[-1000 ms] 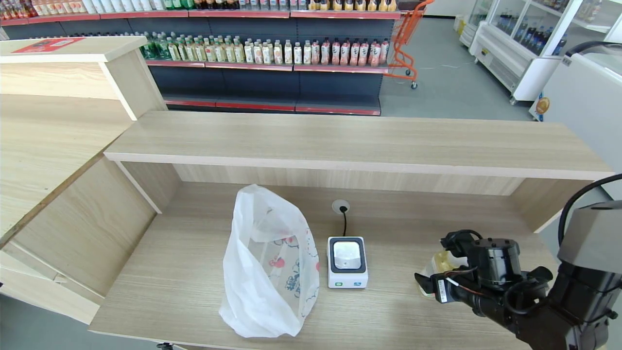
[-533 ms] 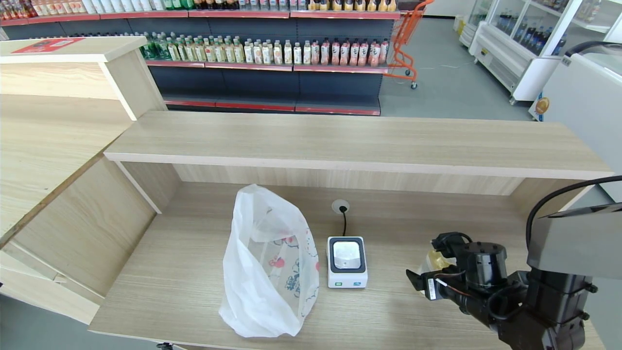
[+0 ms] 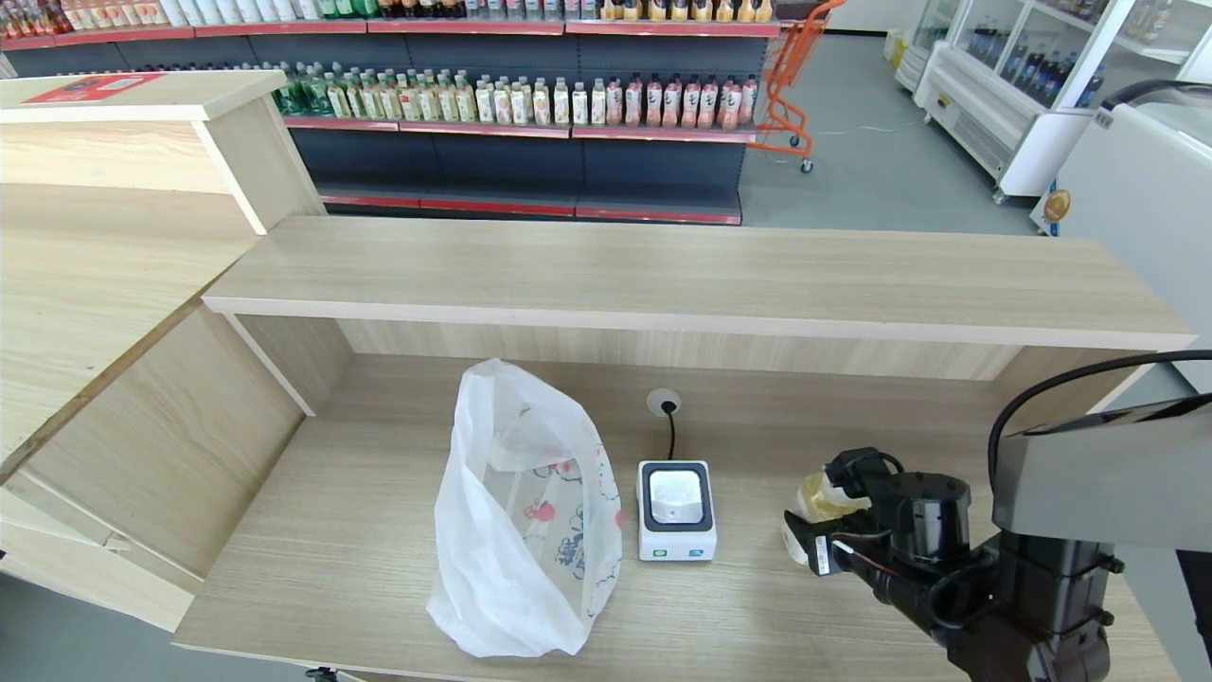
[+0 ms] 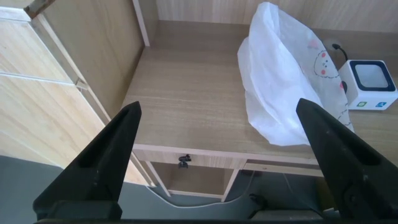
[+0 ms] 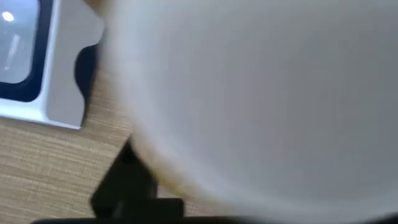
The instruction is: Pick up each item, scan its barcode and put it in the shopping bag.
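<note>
A white plastic shopping bag (image 3: 521,511) stands open on the wooden counter, and the left wrist view shows the same bag (image 4: 286,81). Just right of it sits a white barcode scanner (image 3: 676,510) with a dark window, which shows as the scanner (image 4: 371,84) from the left wrist and as the scanner (image 5: 31,62) from the right wrist. My right gripper (image 3: 805,532) is closing on a pale yellow item in clear wrap (image 3: 816,494), just right of the scanner. That item (image 5: 261,93) sits close against the right wrist camera. My left gripper (image 4: 217,168) is open, off the counter's front left edge.
A raised counter ledge (image 3: 663,284) runs behind the work surface, and a wooden side wall (image 3: 170,445) closes the left. The scanner's cable goes into a grommet (image 3: 665,403). Shelves of bottles (image 3: 530,99) stand across the aisle.
My right gripper has pushed the yellow item leftward, closer to the scanner. Bag and scanner have not moved.
</note>
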